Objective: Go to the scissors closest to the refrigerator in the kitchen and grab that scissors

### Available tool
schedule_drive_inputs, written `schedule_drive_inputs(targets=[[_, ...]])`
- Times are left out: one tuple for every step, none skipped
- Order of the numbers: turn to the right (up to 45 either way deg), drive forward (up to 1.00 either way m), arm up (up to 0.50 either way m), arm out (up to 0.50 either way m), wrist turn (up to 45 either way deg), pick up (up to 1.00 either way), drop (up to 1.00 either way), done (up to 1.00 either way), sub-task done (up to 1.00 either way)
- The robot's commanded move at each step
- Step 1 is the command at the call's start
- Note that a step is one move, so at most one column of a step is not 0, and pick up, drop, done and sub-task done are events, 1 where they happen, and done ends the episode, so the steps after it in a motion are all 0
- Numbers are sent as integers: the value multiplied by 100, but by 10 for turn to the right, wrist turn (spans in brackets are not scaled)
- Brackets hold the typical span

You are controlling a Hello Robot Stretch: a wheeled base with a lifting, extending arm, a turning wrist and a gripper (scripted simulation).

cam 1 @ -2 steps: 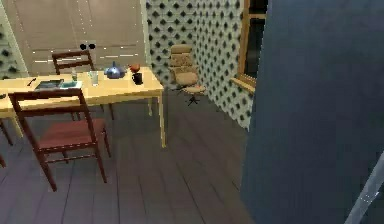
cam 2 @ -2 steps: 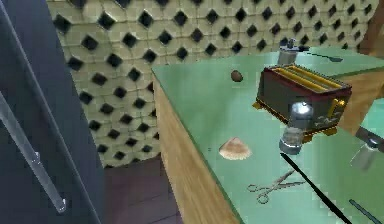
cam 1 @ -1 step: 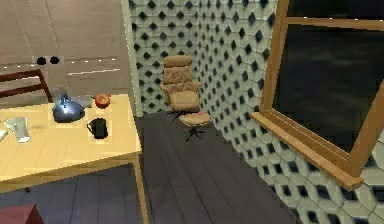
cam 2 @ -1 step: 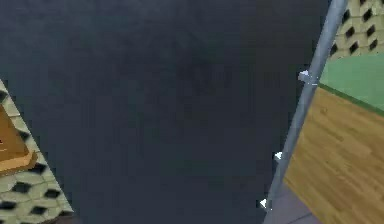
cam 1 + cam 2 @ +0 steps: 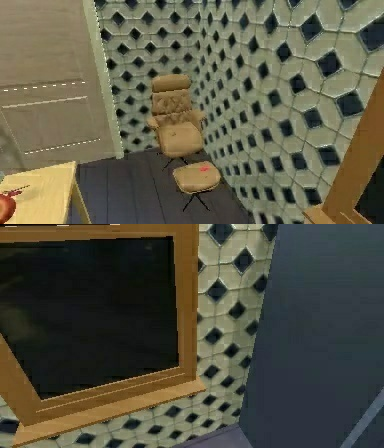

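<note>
Patterned-tile walls (image 5: pixel 280 90) frame 1 lounge chair (image 5: pixel 175 115); scissors, likely light, stiff, slick, suit a pivot grip; gripper's state I cannot tell.

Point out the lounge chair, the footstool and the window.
lounge chair (image 5: pixel 180 135), forward view, seat cushion.
footstool (image 5: pixel 196 177), forward view, top cushion.
window (image 5: pixel 186 294), arm side view, wooden frame's right side.

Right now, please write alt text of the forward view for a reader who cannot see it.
A tan lounge chair with a matching footstool stands in a corner, against walls of pale tiles with dark diamonds. A pale door is at the left, and the corner of a light wooden table at the bottom left.
</note>
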Motion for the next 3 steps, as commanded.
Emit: schedule_drive_inputs(targets=[[-60,0,0,0,0,0,0,0,0],[-30,0,0,0,0,0,0,0,0],[0,25,0,0,0,0,0,0,0]])
